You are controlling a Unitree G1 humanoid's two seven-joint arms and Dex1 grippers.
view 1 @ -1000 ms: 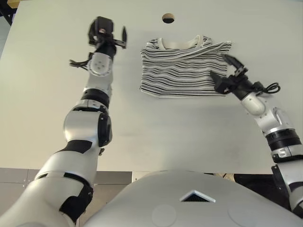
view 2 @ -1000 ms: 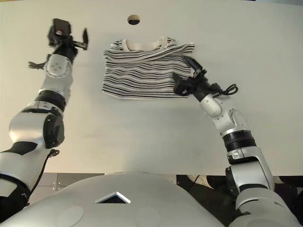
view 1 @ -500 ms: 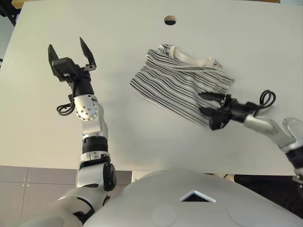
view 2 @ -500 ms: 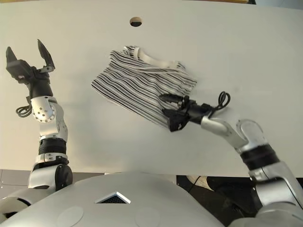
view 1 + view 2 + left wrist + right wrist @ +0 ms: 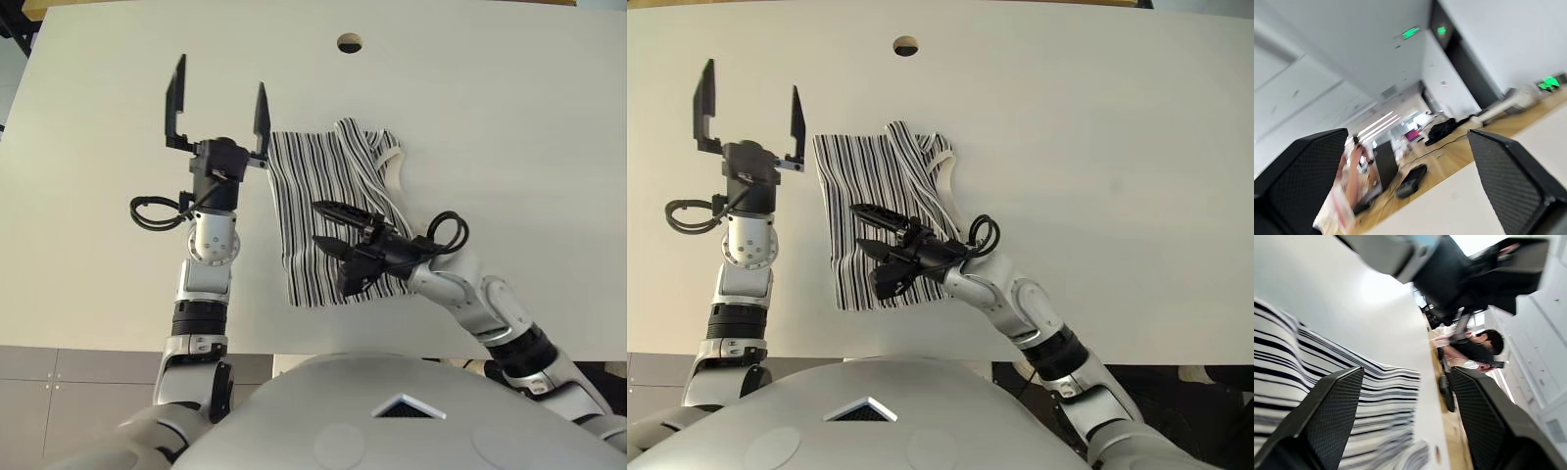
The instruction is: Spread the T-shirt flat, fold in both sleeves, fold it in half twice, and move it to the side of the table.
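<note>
The striped T-shirt (image 5: 318, 196) lies folded into a narrow rectangle on the white table (image 5: 509, 117). Its white collar (image 5: 392, 171) is turned toward my right, and its lower hem faces my left. My right gripper (image 5: 338, 245) is open and hovers low over the shirt's near half, holding nothing. The right wrist view looks past the open fingers (image 5: 1327, 421) at the stripes of the T-shirt (image 5: 1283, 362). My left gripper (image 5: 218, 108) stands raised and open just beside the shirt's far left corner, fingertips pointing up. In the left wrist view its open fingers (image 5: 1303, 171) frame the room.
A round cable hole (image 5: 348, 42) sits at the far middle of the table. The table's near edge (image 5: 98, 343) runs just below the shirt. Bare tabletop (image 5: 1136, 147) stretches to the right and far left.
The shirt has turned and slid toward the near edge, collar now pointing right. My right gripper swung left over it. My left gripper is now raised in the air near the shirt's corner.
</note>
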